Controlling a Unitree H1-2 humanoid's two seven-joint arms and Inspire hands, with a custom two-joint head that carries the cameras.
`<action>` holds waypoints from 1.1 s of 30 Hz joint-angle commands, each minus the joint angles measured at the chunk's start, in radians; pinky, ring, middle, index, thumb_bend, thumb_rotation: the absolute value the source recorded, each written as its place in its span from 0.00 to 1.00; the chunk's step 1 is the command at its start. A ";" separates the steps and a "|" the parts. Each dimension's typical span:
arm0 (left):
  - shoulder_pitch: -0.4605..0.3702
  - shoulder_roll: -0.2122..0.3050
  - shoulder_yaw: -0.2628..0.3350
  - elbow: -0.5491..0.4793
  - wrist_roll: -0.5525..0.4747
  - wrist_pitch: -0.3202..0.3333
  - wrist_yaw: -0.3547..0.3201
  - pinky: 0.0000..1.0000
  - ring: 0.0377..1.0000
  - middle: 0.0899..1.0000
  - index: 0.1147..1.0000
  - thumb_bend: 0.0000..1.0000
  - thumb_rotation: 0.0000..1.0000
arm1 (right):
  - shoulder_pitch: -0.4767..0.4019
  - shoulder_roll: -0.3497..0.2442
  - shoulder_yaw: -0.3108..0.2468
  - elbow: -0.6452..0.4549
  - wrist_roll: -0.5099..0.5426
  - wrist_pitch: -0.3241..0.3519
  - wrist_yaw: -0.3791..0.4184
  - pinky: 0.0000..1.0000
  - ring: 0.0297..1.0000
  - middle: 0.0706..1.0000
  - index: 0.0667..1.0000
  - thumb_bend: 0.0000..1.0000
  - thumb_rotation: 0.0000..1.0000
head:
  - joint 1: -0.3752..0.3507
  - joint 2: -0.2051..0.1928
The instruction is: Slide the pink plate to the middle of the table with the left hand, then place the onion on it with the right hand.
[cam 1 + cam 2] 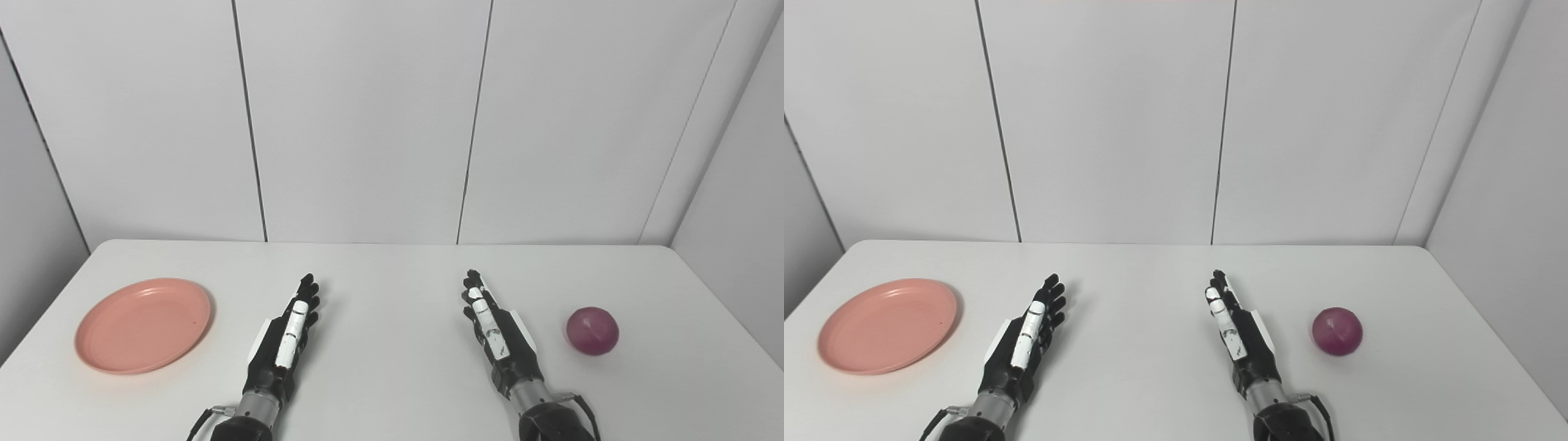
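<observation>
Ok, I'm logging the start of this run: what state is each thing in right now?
pink plate: empty, flat on the table's left side, untouched.
onion: whole, resting on the table's right side, not held.
left hand: open, holding nothing.
right hand: open, holding nothing.

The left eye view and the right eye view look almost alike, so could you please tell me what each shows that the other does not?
Only the left eye view shows more of the left side wall. Only the right eye view shows more of the right side wall and more bare table beyond the onion. Both show the pink plate at the table's left, the onion at its right, and the left hand and right hand open, lying between them, touching neither.
</observation>
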 commanded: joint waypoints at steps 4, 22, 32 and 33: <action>-0.049 -0.018 -0.005 -0.036 0.003 -0.019 0.010 1.00 1.00 1.00 0.99 0.56 1.00 | -0.038 -0.013 -0.001 -0.049 0.010 -0.022 0.017 1.00 1.00 1.00 1.00 0.60 0.96 | 0.010 -0.001; -0.053 -0.021 0.000 -0.033 0.000 -0.018 0.014 1.00 1.00 0.99 0.99 0.56 1.00 | -0.040 -0.017 0.000 -0.046 0.004 -0.024 0.015 1.00 1.00 1.00 1.00 0.59 0.97 | 0.016 0.001; -0.057 -0.025 0.012 -0.033 -0.010 -0.022 0.016 1.00 0.99 0.99 0.98 0.56 1.00 | -0.037 -0.014 -0.002 -0.036 0.007 -0.031 0.014 1.00 1.00 1.00 1.00 0.60 0.96 | 0.036 -0.005; -0.057 -0.026 0.012 -0.032 -0.010 -0.025 0.015 1.00 0.99 0.99 0.99 0.56 1.00 | -0.037 -0.015 -0.002 -0.035 0.004 -0.036 0.013 1.00 1.00 1.00 1.00 0.59 0.96 | 0.043 -0.007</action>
